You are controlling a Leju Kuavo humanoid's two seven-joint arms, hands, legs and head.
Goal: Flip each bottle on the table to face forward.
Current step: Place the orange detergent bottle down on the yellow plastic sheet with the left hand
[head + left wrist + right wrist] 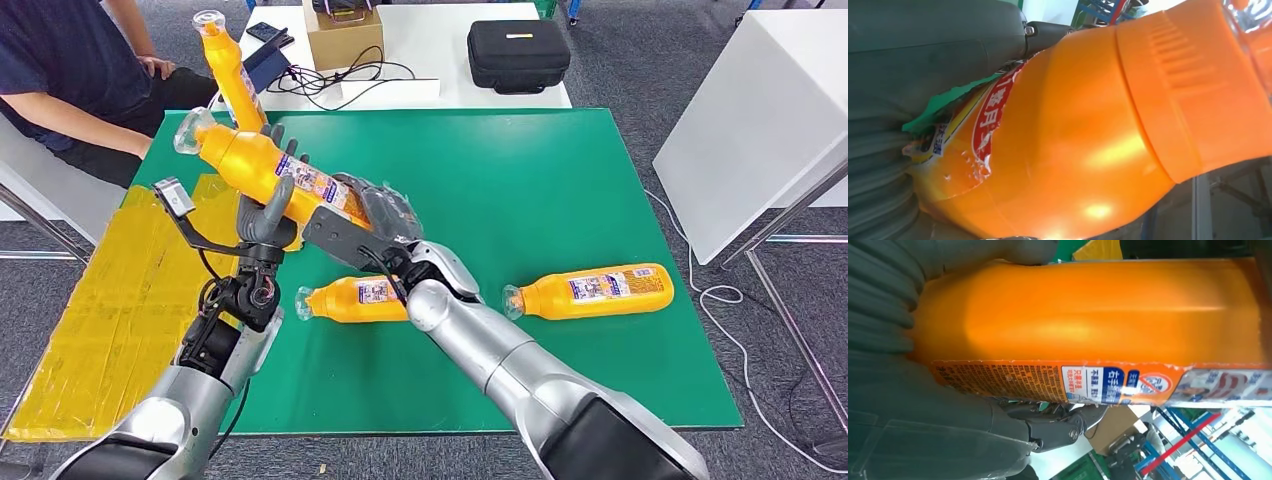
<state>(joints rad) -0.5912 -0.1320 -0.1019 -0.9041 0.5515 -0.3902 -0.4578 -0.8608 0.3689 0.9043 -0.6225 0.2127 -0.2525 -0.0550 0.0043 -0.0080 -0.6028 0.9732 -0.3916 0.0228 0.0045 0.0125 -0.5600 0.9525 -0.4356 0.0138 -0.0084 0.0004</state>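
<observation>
Bottle [262, 166] label [1108, 382] legible at right wrist

Flat green-topped table [560, 180]: two orange plastic bottles [590, 291] [352, 299] lie sideways; another orange bottle [230, 70] stands upright at the back corner.

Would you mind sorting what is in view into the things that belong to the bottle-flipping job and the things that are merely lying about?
Job:
- held bottle, gripped by left robot hand and right robot hand
- near lying bottle
- right lying bottle
- standing bottle
- green table

Lying about:
- black case
- cardboard box
- cables
- yellow sheet
- seated person
</observation>
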